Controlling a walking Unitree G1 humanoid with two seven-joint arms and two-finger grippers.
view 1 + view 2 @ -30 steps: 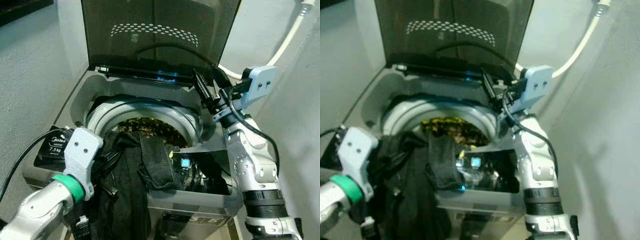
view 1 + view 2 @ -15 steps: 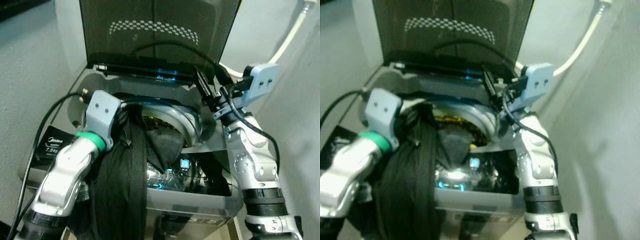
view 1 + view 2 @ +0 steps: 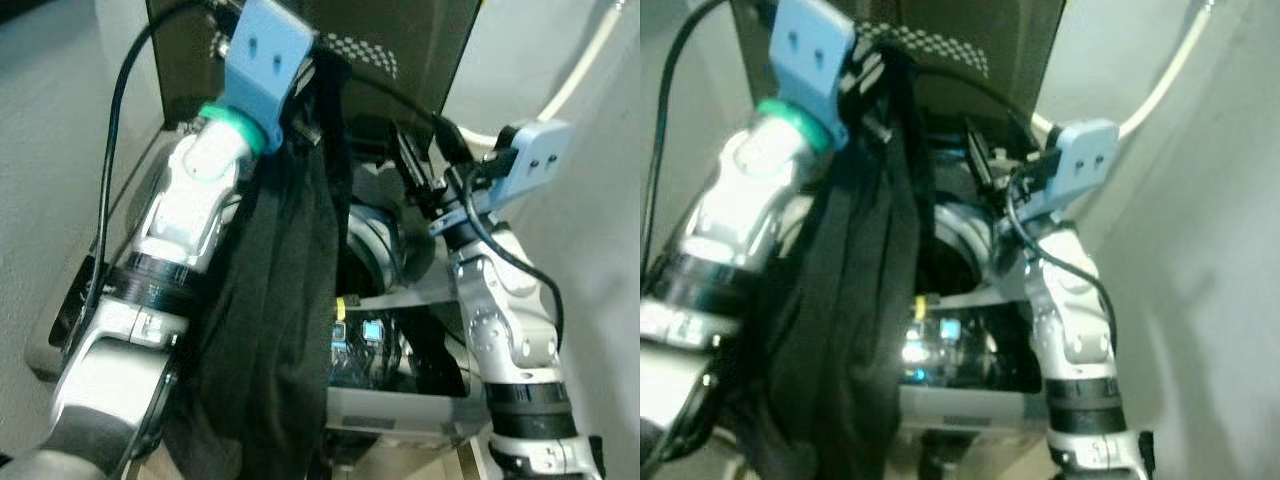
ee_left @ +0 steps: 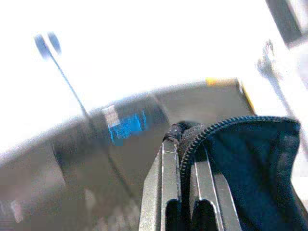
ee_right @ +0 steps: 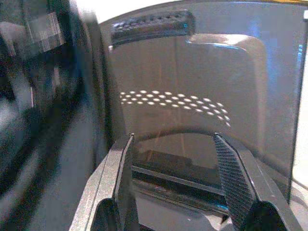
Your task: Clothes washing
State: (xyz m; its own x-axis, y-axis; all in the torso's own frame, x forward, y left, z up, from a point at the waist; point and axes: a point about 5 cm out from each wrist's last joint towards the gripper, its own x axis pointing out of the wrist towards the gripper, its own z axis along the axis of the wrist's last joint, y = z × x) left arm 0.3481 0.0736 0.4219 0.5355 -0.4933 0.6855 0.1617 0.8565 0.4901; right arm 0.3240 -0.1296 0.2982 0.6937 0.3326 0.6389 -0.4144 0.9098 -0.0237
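the washing machine (image 3: 400, 400) stands directly before the robot, in a corner between a wall on the left and a wall on the right. its lid (image 3: 420, 40) stands raised at the back, behind the drum opening (image 3: 375, 240). a hose (image 3: 585, 65) runs along the right wall, behind and to the right of the machine. the left gripper (image 3: 310, 75) is high above the machine's left side, in front of the lid, clamped on a garment (image 3: 280, 330) that hangs from it down in front of the drum opening and past the machine's front edge. the right gripper (image 3: 405, 165) sits at the right rear of the opening, its fingers (image 5: 231, 183) spread apart and aimed at the lid.
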